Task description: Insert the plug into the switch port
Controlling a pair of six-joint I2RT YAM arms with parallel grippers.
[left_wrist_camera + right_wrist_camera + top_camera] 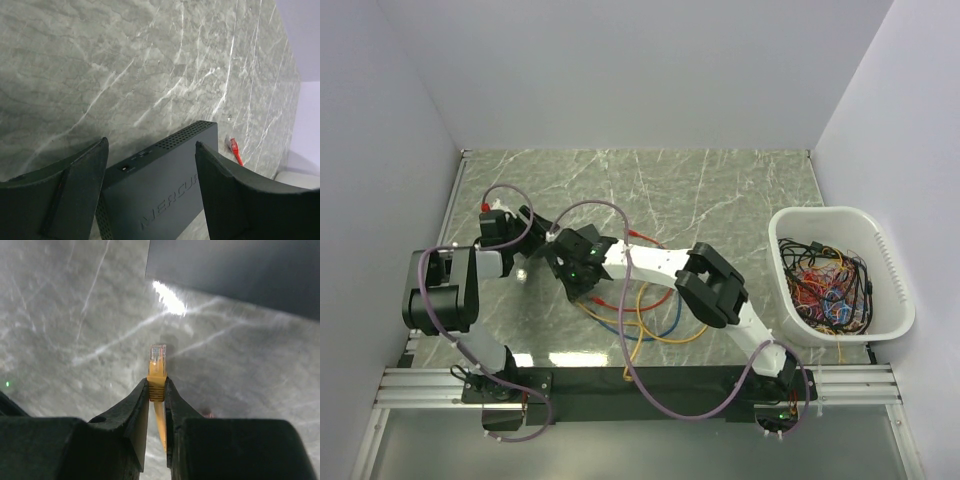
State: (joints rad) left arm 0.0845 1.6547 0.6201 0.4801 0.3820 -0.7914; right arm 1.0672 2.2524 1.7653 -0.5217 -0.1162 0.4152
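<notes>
Right wrist: jaws clamped on yellow plug (157, 367). Left wrist: jaws closing on switch (155, 190).

Matte black switch (165, 185), smooth marble-look table (125, 60), clear plastic plug (157, 357)

Marble-look tabletop inside a plain three-walled booth, evenly lit.
Grey-green table (720, 190) with white veins runs wall to wall. Far wall (640, 70), left wall (370, 150) and right wall (910, 120) are all blank pale grey-white. Aluminium rails (430, 385) run along the near edge, with a black strip (650, 380) across the middle. One bright glare patch (170, 297) on the stone in the right wrist view.
</notes>
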